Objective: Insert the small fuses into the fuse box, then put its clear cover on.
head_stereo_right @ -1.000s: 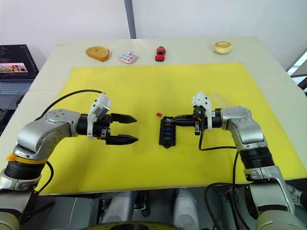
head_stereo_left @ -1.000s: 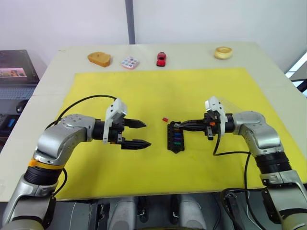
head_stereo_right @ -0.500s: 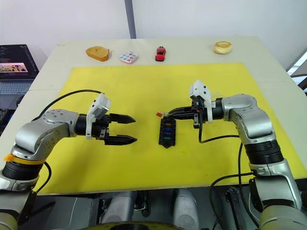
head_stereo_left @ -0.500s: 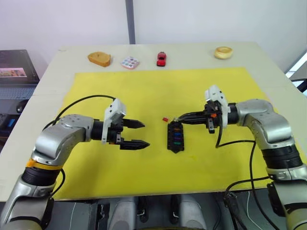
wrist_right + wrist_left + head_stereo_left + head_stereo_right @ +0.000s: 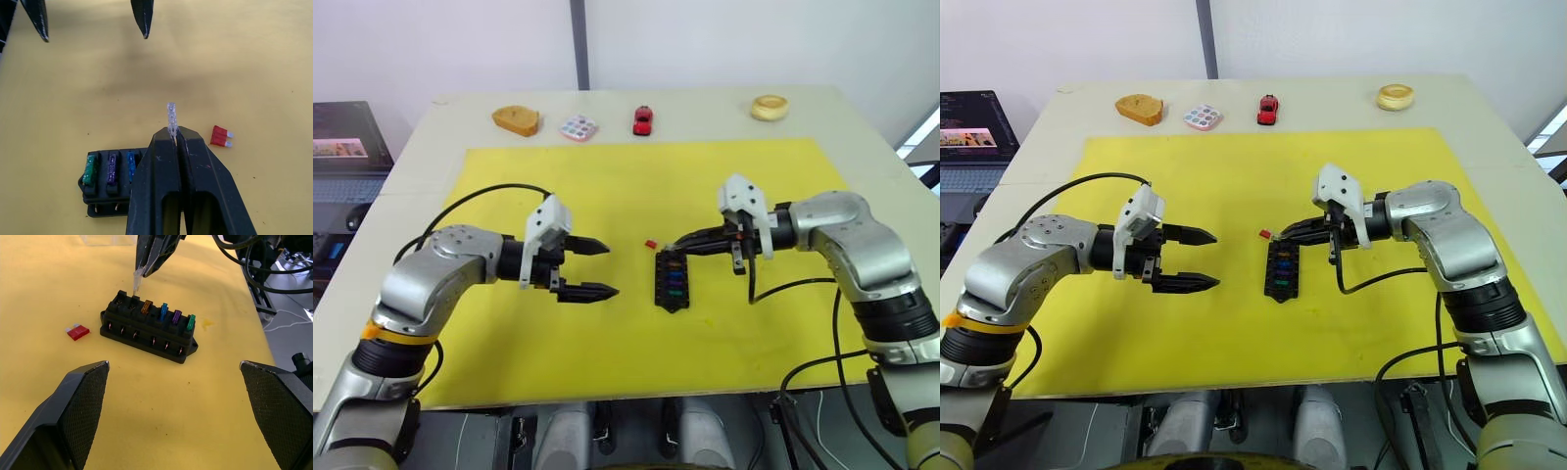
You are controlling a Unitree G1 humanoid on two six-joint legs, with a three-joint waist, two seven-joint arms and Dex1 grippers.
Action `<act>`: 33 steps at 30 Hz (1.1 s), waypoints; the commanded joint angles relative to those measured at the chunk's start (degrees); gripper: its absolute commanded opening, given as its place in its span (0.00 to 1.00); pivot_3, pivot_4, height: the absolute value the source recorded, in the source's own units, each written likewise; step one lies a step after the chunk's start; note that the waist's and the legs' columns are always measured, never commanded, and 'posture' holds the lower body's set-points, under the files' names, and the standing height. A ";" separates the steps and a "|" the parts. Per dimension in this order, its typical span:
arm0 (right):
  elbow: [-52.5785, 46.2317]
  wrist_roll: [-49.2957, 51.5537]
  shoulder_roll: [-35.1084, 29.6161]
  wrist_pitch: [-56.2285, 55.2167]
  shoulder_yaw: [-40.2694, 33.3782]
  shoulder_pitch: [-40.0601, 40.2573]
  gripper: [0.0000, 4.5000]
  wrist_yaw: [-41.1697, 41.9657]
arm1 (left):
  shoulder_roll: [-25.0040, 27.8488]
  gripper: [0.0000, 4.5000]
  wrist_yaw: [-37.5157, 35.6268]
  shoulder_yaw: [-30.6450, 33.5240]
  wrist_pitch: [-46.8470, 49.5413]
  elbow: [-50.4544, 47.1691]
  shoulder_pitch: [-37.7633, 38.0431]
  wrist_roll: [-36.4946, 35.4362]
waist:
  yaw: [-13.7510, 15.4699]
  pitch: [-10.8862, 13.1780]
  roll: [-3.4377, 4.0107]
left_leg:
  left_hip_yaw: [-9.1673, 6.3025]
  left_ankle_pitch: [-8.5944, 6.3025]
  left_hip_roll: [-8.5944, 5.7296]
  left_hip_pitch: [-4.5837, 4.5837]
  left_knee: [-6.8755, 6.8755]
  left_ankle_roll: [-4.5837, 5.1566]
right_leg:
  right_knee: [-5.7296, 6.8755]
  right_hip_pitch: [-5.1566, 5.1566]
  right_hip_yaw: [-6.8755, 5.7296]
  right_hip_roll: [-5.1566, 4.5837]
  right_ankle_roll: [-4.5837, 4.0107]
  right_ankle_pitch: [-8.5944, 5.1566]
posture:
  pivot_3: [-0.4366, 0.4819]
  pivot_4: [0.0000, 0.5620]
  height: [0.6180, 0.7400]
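The black fuse box [image 5: 672, 280] lies mid-mat, with tan, blue, purple and green small fuses [image 5: 164, 312] standing in its slots. My right gripper [image 5: 673, 246] hovers over the box's far end, shut on a pale grey fuse [image 5: 171, 116] that points down at an end slot. A loose red fuse [image 5: 650, 244] lies flat on the mat just left of that end. To the left of the box my left gripper [image 5: 607, 268] is open and holds nothing. The clear cover [image 5: 107, 239] lies on the mat beyond the box, behind the right gripper.
The yellow mat [image 5: 636, 186] covers most of the table. Along the far edge sit a tan bread-like piece [image 5: 516, 119], a pastel-dotted palette [image 5: 578, 128], a red toy car [image 5: 643, 119] and a tan ring [image 5: 769, 107]. A laptop [image 5: 342, 147] stands off the table's left.
My right wrist has risen and shifted left, its fingertips staying at the box's far end with the fuse. The left gripper has barely moved.
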 commanded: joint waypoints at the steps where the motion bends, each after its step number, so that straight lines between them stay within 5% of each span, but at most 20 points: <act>1: -0.30 -1.32 -1.27 -2.12 -0.17 -0.32 0.00 0.13 | -0.06 1.00 0.37 0.41 -0.46 -2.12 -0.10 -0.39 | -0.01 0.00 0.00 | 0.00 0.00 0.00 0.00 0.00 0.00 | 0.00 0.00 0.00 0.01 0.00 0.00 | 0.48 0.27 1.00; 33: 4.41 -5.82 -0.76 -7.30 1.91 0.26 0.00 1.19 | -0.81 1.00 1.55 0.74 -0.53 -2.44 1.16 -0.58 | -0.02 0.00 0.00 | 0.00 0.00 0.00 0.00 0.00 0.00 | 0.00 0.01 0.00 0.03 0.01 0.00 | 0.48 0.27 1.00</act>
